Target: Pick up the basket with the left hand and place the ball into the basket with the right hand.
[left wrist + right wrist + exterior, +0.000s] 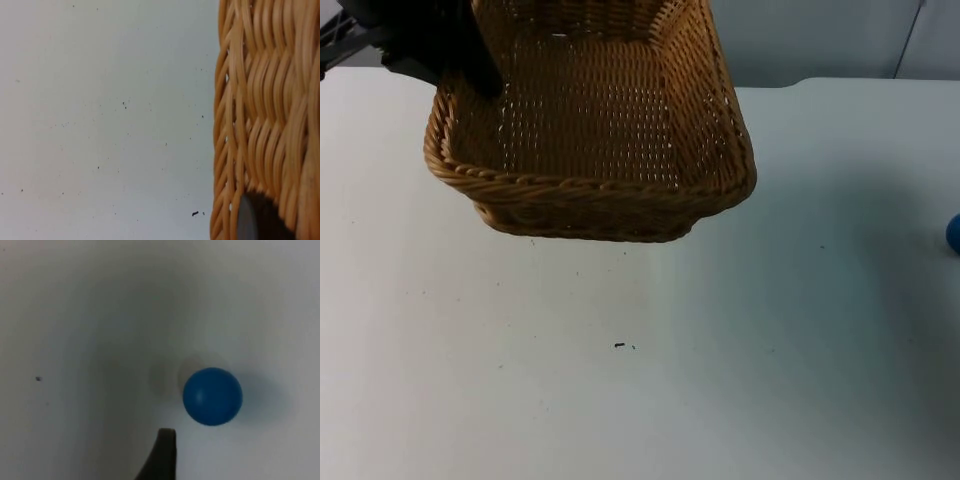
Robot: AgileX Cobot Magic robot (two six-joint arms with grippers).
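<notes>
Left gripper (470,60) first: fingers clamped on the back-left rim of the basket (590,130), one dark fingertip (248,218) pressed flat against the woven wall in the left wrist view. Holding the basket lifted off the white bench (620,380), mouth tilted toward the camera, presumably to offer an open target for the drop. Golden-brown wicker, rectangular with rounded corners, braided rim, open weave through the floor, nothing inside yet. Over to the right gripper: hovering above the ball (212,396), one black fingertip (162,455) just beside it and not touching; cannot tell how wide those fingers stand. Ball resting on the bench at the far right edge (954,233), well apart from the basket. Small, smooth, plain blue, round enough to roll if nudged. Pick-up of the basket looking done; grasp on the ball not yet made, so a centred close around it seems the next call.
</notes>
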